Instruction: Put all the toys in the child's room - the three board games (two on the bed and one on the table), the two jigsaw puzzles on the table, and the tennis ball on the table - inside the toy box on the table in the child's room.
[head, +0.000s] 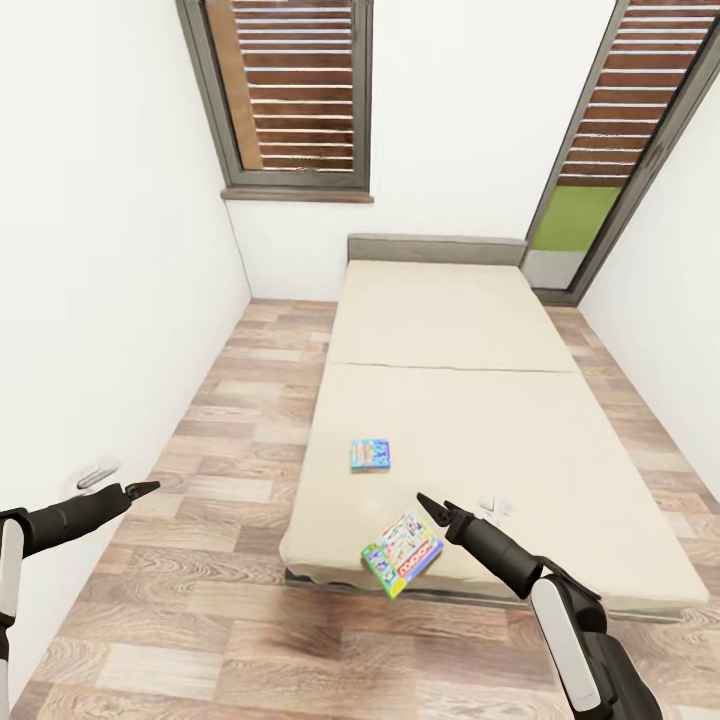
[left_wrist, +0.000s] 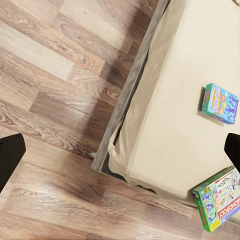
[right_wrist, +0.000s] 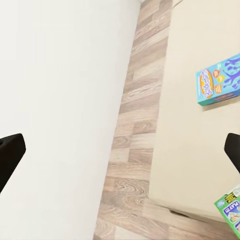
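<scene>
Two board games lie on the bed. The green-edged board game sits tilted at the near edge of the mattress, one corner hanging out over the floor; the blue board game lies flat a little farther in, well apart from it. Both look like light, stiff cardboard boxes with glossy printed lids, so I'd expect them to slide on the soft beige surface if nudged, and the overhanging one could tip off. Pinching across a thin edge, best at the overhanging corner, seems the surest hold. The right gripper hovers just right of the green-edged box, fingers parted and holding nothing. The left gripper hangs out over the wood planks near the left wall, also spread and empty.
</scene>
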